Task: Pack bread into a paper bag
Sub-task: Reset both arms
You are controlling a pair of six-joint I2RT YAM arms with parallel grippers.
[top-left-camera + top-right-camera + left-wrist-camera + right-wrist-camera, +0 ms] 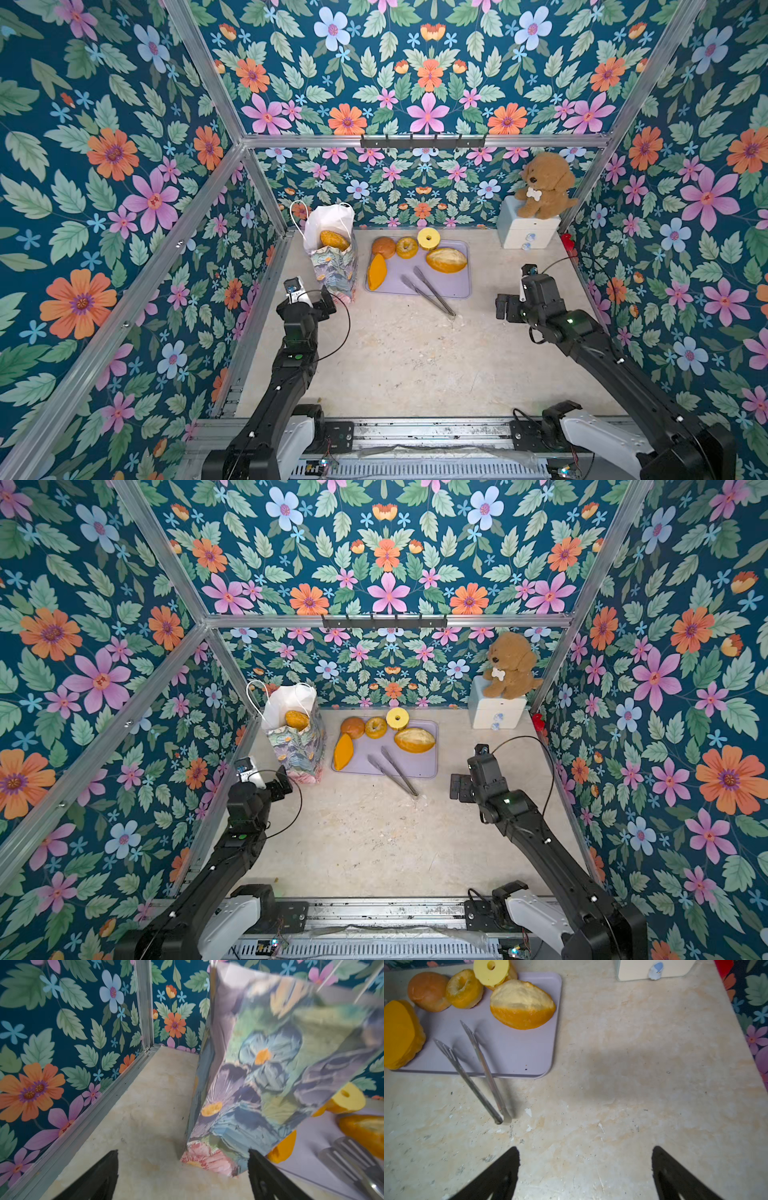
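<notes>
**Jaws spread wide, nothing held**

Left gripper (181, 1152) sits just beside the paper bag (336, 270); right gripper (585, 1148) hovers above the table (415, 353). One loaf (334, 240) pokes from the bag, lower half hidden; other bread (446, 260) lies on the tray (457, 289).

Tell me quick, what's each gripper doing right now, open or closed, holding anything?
Left gripper: open, empty, close to the paper bag.
Right gripper: open, empty, above the table.

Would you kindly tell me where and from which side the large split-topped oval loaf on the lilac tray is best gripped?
Probably across its narrower middle, from above: the split-topped oval loaf lies flat, long axis along the lilac tray, with bare tray in front.
</notes>
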